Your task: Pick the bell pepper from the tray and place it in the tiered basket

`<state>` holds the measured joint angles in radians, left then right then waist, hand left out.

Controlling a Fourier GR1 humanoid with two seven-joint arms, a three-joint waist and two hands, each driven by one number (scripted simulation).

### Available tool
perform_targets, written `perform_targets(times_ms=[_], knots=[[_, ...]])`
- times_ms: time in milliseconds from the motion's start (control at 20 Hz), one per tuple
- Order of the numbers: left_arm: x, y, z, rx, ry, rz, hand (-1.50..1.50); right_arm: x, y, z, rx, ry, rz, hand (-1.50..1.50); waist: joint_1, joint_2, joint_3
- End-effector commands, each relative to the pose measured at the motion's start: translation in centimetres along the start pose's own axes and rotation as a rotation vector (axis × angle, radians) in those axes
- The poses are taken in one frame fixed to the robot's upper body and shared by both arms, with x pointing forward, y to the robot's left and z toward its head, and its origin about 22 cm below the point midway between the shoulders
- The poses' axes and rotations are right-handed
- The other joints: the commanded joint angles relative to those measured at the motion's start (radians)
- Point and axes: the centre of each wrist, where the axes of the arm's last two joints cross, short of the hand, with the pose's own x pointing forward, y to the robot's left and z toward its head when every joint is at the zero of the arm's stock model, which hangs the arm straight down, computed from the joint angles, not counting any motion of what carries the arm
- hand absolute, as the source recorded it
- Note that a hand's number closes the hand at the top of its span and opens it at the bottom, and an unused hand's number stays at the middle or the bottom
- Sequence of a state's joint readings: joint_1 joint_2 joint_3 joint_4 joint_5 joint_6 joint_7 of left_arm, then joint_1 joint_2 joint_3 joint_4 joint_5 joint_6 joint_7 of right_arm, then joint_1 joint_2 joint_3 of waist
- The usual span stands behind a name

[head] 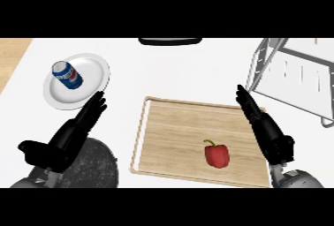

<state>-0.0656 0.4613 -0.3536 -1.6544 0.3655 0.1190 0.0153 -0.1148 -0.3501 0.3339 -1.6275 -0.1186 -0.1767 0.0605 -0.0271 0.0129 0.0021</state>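
- The light wooden rectangular tray (pixel 176 132) with a raised pale rim lies on the white counter (pixel 189 70) and serves as the landmark for everything else.
- The red bell pepper (pixel 217 156) with a short green stem lies on the tray's board, in its near right part, with the stem pointing toward the far left; nothing touches it.
- The right hand (pixel 264 128), black, on a grey forearm, rises from the lower edge along the tray's right rim; its fingers are straight and held close together, pointing away from the robot, tips over the tray's far right corner. It holds nothing and is apart from the pepper, which lies just to its left.
- The left hand (pixel 68 134), also black, stands to the left of the tray, off the board; its fingers are straight and together, pointing up and slightly right, with the thumb stuck out to the left. It holds nothing.
- The white wire tiered basket (pixel 297 75) stands beyond the tray's far right corner, its metal frame running off the right edge of the view.
- The round white plate (pixel 88 70) lies to the far left of the tray, just past the left hand's fingertips.
- A blue soda can (pixel 67 75) with a red-and-white mark stands upright on that plate.
- A dark speckled round shape (pixel 98 167) shows near the lower edge, left of the tray, partly behind the left forearm; what it is cannot be told.
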Motion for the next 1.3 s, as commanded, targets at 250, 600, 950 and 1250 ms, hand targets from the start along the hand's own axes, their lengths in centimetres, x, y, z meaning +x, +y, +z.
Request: perform_targets(times_ms=[250, 600, 950, 1250], knots=[[0.5, 8.6, 0.0, 0.44, 0.025, -0.347, 0.0, 2.4, 0.2, 2.9, -0.415, -0.212, -0.127, 1.5, -0.026, -0.027, -0.001], [-1.7, 6.9, 0.7, 0.46, 0.068, -0.305, 0.0, -3.6, 0.7, 10.4, -1.004, 0.11, 0.084, -1.5, -0.045, -0.022, -0.006], [-1.5, 6.9, 0.0, 0.427, 0.066, -0.327, 0.0, 0.7, 1.2, 17.6, -0.742, 0.275, 0.297, -1.5, -0.002, -0.012, -0.011], [-0.5, 6.3, -1.4, 0.4, 0.033, -0.338, 0.0, 4.2, 0.1, 18.7, -0.546, 0.458, 0.485, -1.5, 0.032, 0.001, -0.013]])
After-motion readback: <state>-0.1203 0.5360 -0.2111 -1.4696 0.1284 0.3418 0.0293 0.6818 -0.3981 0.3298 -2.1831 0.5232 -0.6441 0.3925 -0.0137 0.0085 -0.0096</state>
